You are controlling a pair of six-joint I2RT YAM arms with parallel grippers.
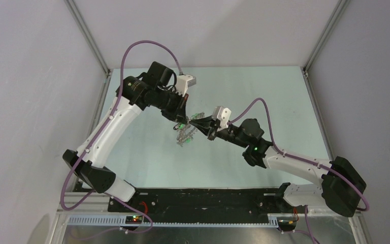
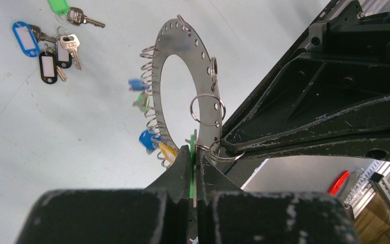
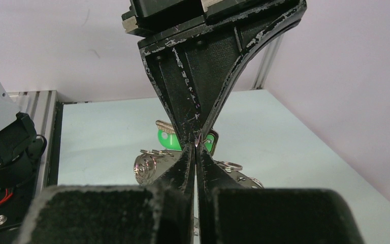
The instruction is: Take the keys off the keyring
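The top camera shows the keyring [image 1: 187, 135] only as a small tangle between the 2 arms. The left wrist view is clearer: it's held up off the bench [image 2: 56, 142], with the left claw [image 2: 193, 168] clamped shut on its near rim and a green tag [image 2: 191, 178] squeezed in too. Keys [image 2: 147, 140] on its far rim blur, with about 4 coloured tags showing. The right claw [image 3: 195, 152] is pinched shut, tip to tip with the left; what it nips is too small to tell. 4 loose keys [image 2: 70, 46] lie on the bench.
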